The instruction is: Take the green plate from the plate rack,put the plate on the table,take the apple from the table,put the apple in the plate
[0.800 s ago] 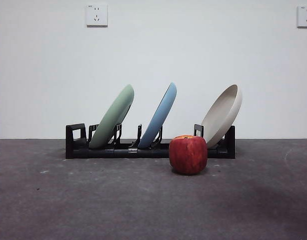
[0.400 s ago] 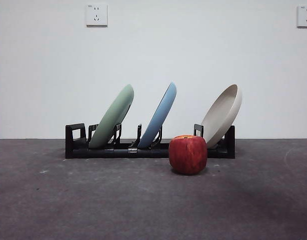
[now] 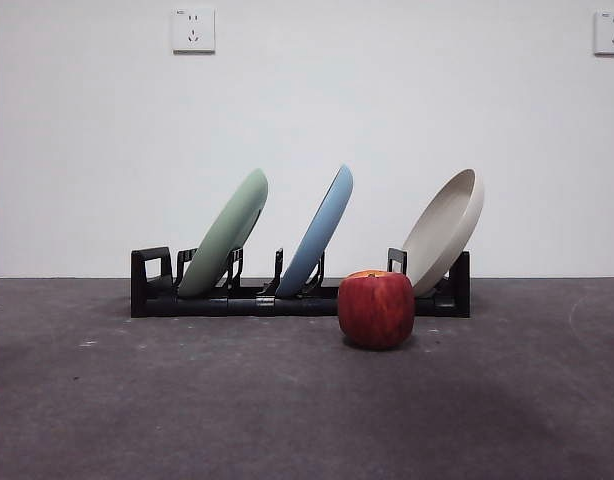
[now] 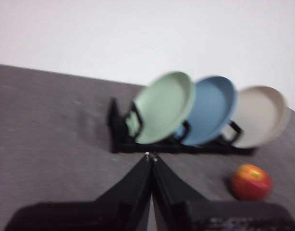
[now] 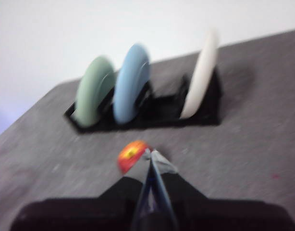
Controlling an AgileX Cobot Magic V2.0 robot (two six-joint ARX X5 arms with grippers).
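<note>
both grippers' fingers (image 4: 138, 185) seem pressed closed, empty; green plate (image 3: 225, 232) racked.

We see a light blue plate (image 3: 318, 231) and a cream plate (image 3: 445, 231) leaning the same way, apart. Behind, a white wall (image 3: 387, 100) carries two sockets (image 3: 193, 30), one at each side.

A matt, smooth finish is noted on the green plate (image 3: 228, 231); the rack (image 3: 297, 296) appears black plastic; the table (image 3: 187, 400) is matt, scuffed; the apple (image 3: 376, 308) faintly glossy.
</note>
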